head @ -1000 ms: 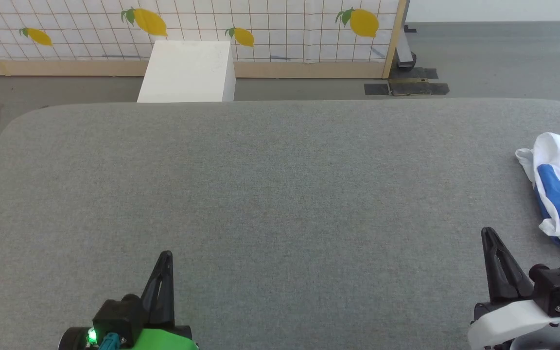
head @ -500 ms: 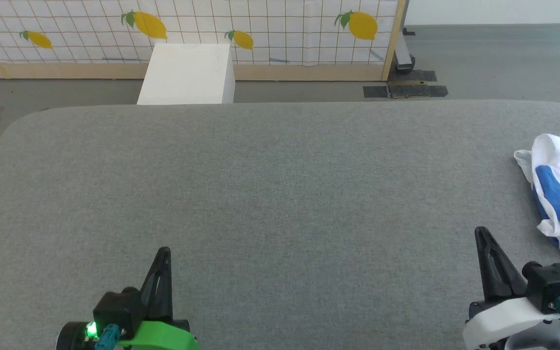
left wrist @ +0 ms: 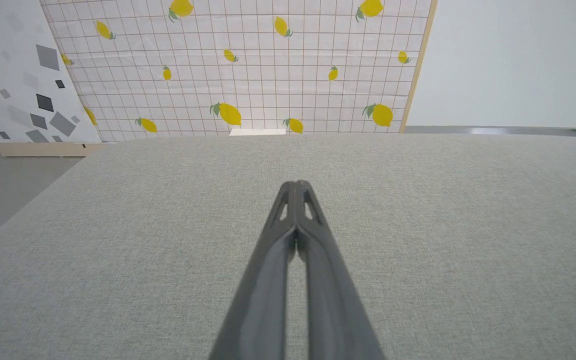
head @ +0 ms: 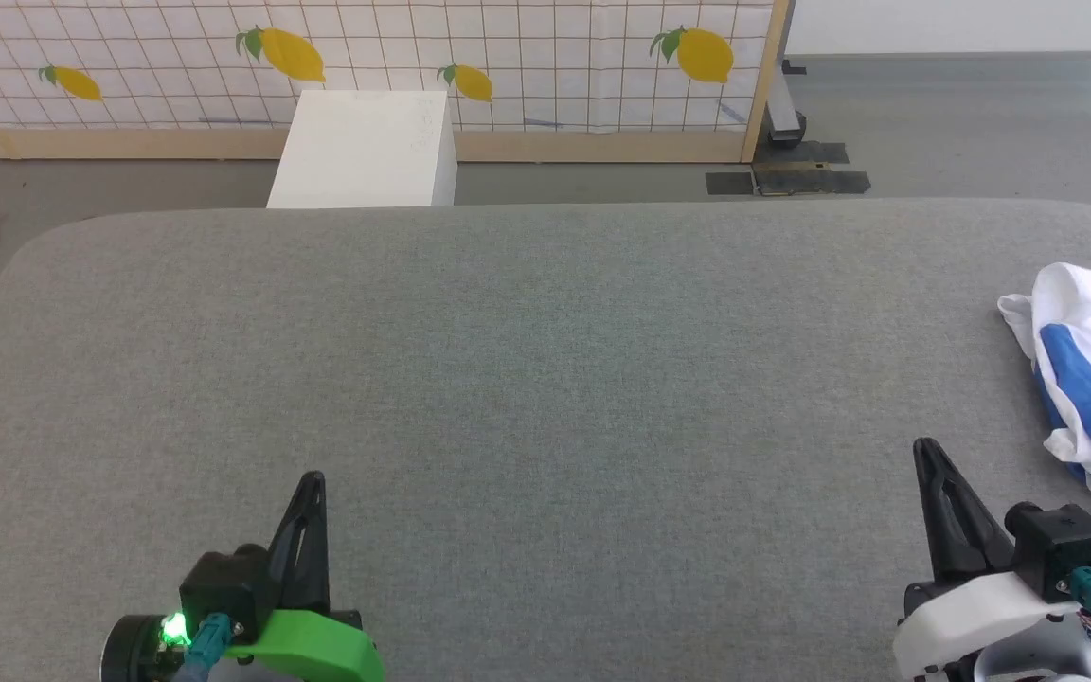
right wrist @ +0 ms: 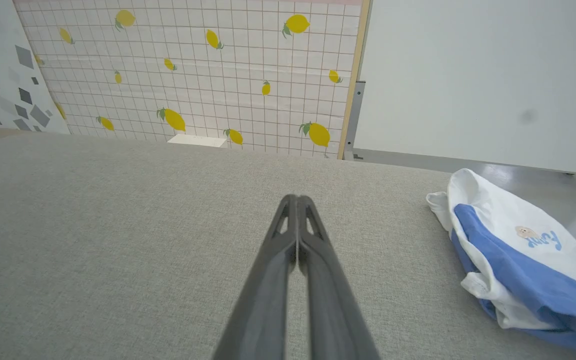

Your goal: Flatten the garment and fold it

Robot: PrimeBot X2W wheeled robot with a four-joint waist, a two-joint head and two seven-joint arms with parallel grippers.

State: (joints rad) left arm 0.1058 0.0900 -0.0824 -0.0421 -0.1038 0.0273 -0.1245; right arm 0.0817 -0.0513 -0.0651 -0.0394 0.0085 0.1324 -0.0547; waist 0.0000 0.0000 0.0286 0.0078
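The garment (head: pixel 1090 369), a white T-shirt with blue panels and a small light-blue logo, lies crumpled at the far right of the grey padded table (head: pixel 527 360), partly cut off by the head view's edge. In the right wrist view the garment (right wrist: pixel 518 260) lies to the right of my fingers. My right gripper (head: pixel 924 450) is shut and empty, a little to the left of the garment and nearer me. My left gripper (head: pixel 313 481) is shut and empty near the front left, far from the garment. Each wrist view shows its gripper's tips pressed together: left gripper (left wrist: pixel 295 186), right gripper (right wrist: pixel 295 200).
A white box (head: pixel 366 147) stands on the floor beyond the table's far edge. Behind it runs a lemon-print screen (head: pixel 508 57) on a wooden frame. Grey floor lies to the left and far right of the table.
The head view has shifted slightly, so the scene sits a bit lower. Both grippers have crept a little up the picture. The garment lies as before.
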